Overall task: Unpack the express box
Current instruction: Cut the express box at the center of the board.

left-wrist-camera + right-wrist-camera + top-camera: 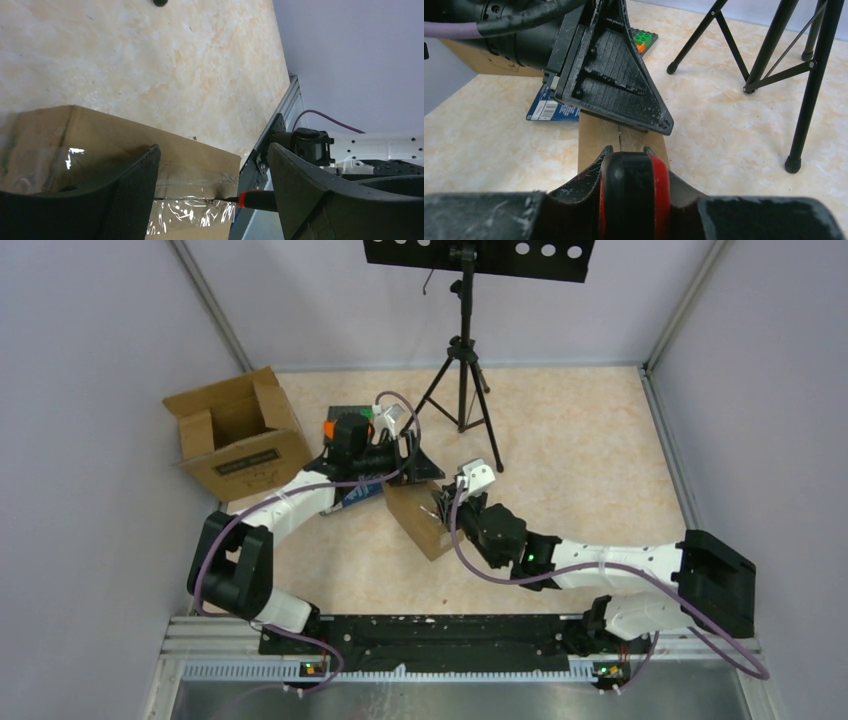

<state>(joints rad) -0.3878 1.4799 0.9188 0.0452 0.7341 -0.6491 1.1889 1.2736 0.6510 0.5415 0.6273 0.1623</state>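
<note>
A small sealed cardboard box [418, 525] lies on the floor mid-scene, with clear tape [190, 210] over its seam. My left gripper [415, 468] is open at the box's far end. In the left wrist view [212, 150] its fingers stand wide, one over the box [100, 135] and one off its side. My right gripper [447, 508] is shut on a black and red cutting tool [634, 195]. The tool's tip [255, 199] touches the tape at the seam's edge. The seam shows ahead in the right wrist view [594, 137].
A larger open cardboard box [235, 435] stands at the back left. A black tripod [462, 370] stands behind the box, with its legs [804, 100] to the right. A blue packet [549, 105] and green and orange bricks [644, 40] lie by the left arm.
</note>
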